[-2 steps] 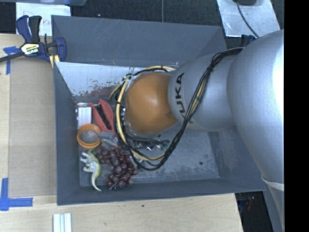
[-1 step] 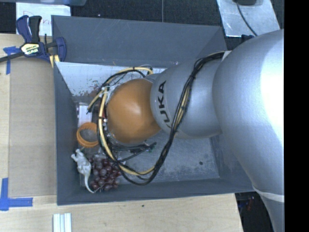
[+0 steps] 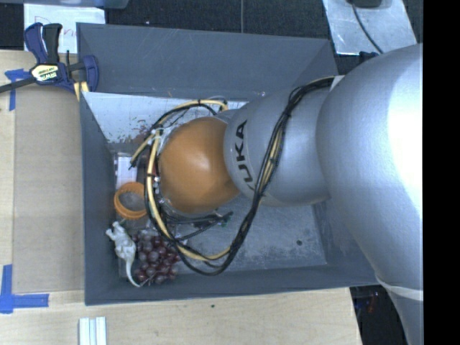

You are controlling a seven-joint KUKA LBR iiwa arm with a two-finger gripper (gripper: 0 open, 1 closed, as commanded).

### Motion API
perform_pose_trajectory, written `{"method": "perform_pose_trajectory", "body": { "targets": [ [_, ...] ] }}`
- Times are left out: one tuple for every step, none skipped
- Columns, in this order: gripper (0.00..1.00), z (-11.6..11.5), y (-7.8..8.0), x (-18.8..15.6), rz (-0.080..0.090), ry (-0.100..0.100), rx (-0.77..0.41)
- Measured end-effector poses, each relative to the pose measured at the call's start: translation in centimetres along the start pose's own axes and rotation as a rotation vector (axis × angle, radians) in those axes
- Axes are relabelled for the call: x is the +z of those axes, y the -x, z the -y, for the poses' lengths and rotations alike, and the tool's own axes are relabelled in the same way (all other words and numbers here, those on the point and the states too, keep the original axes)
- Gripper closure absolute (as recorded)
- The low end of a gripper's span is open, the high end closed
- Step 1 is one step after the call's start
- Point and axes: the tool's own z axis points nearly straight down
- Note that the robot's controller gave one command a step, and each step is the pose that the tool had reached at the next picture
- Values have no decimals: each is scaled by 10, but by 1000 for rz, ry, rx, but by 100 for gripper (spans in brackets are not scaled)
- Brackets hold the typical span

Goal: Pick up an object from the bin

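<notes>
— What is seen at the left end of the grey metal bin (image 3: 95, 214)?
— A dark red bunch of grapes (image 3: 158, 259) is seen lying on the floor near the front wall. A small white knobbly figure (image 3: 121, 241) is found touching its left side.
— And behind them?
— A round orange cup-like thing (image 3: 130, 200) is set upright, just beside them.
</notes>
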Motion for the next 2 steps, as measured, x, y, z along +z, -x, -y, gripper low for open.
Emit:
{"method": "perform_pose_trajectory", "body": {
  "targets": [
    [100,-2,-2,-32,-7,7,2],
    [100,-1,1,-77,-1,3,1]
  ]
}}
